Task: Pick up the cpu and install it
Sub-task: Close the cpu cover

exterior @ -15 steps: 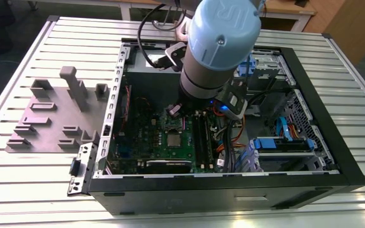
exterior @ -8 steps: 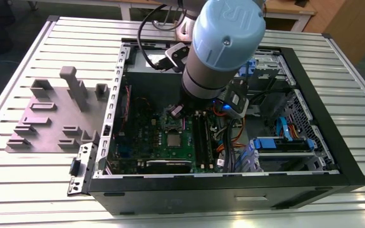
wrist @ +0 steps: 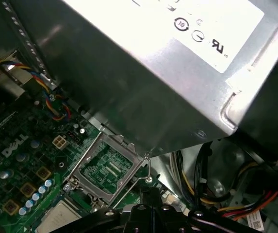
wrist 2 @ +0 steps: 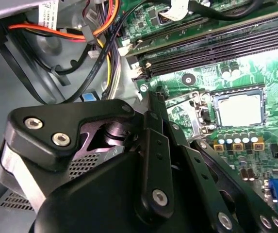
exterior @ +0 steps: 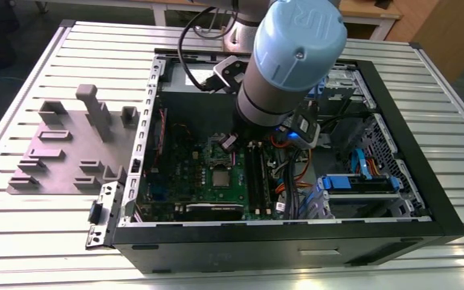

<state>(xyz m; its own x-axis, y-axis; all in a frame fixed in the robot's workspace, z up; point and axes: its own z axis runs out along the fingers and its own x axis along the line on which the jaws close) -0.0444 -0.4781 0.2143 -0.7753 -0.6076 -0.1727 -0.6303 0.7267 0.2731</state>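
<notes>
One cpu (exterior: pixel 220 177) lies flat in its socket (wrist 2: pixel 216 109) on the green board (exterior: pixel 179 181), just below and left of the centre of the exterior view. Its silvery top faces up out of the open computer case (exterior: pixel 425 199). It is square, so I judge it has no long axis; its edges run in line with the memory slots (exterior: pixel 256 175) beside it. In the first wrist view the hinged metal frame (wrist: pixel 107 167) is tipped up off the socket, I'd say to leave the seat unhindered. My pincer (wrist 2: pixel 158 126) hangs inside the case near the socket, apart from the cpu and not gripping it; it is closed. The case lies on its side on the slatted surface (exterior: pixel 46 241), which keeps the board level.
</notes>
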